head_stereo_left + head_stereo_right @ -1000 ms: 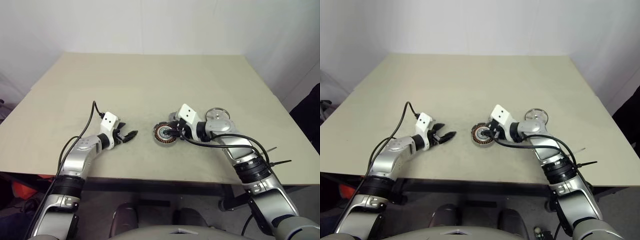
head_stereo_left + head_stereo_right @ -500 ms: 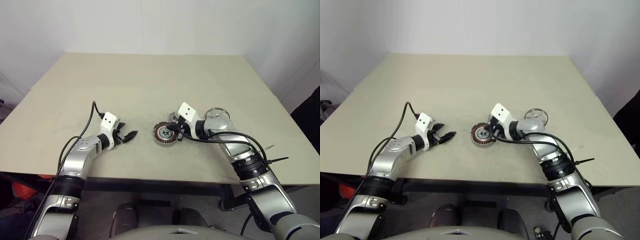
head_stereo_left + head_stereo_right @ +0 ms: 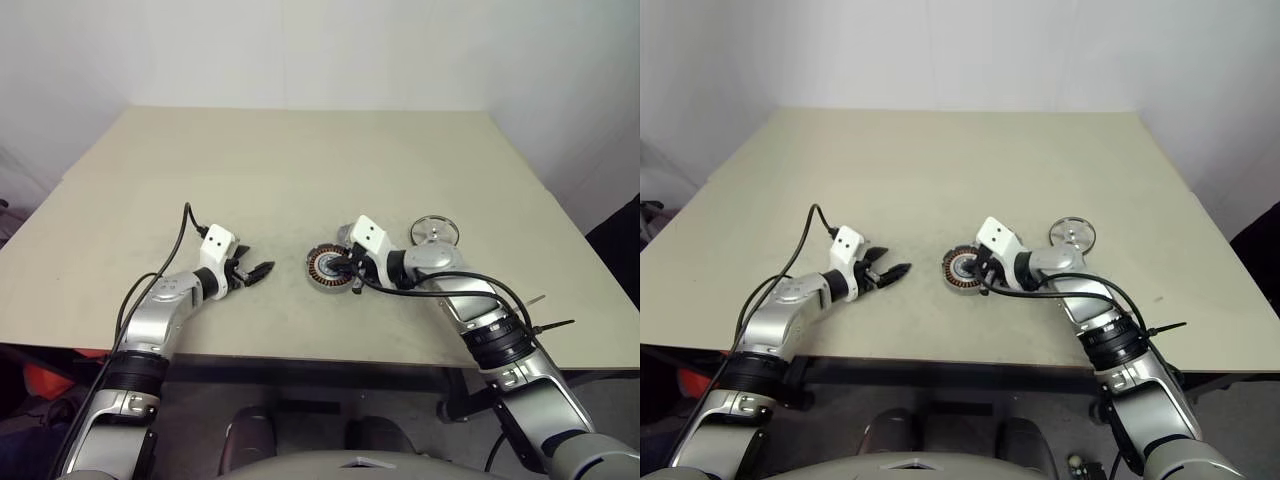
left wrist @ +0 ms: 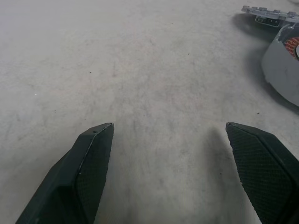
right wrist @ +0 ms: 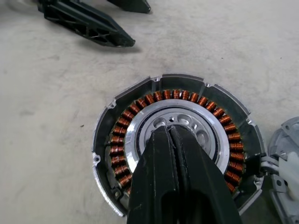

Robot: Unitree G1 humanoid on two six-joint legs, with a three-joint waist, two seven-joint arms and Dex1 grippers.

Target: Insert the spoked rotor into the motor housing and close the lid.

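Since a second ago the right end effector (image 3: 350, 276) has closed its fingers and settled slightly lower over the motor housing (image 5: 175, 142), and the spoked rotor (image 3: 435, 231), earlier partly hidden behind the right forearm, now shows whole; the left end effector (image 3: 258, 270) has not shifted. The right fingers are now pressed flat together with nothing between them, their tips over the silver centre of the housing; whether they touch it I cannot tell. The housing lies flat on the bench (image 3: 300, 160) near the front middle, its ring of copper windings facing up. The rotor lies flat to the right of the housing and a little farther back, well apart from it, past the right arm. A grey metal part that is probably the lid (image 5: 286, 184) sits just behind the housing at its back edge, only partly seen. The left end effector stands spread wide and empty, low over the bare bench to the left of the housing. The rotor looks rigid and fairly dense for its size, with a thin silver-grey rim, so a pinch across the rim is the likely hold. The windings look delicate and are best left untouched. If the rotor carries magnets it may snap down as it nears the housing, so a level, centred approach seems wise.
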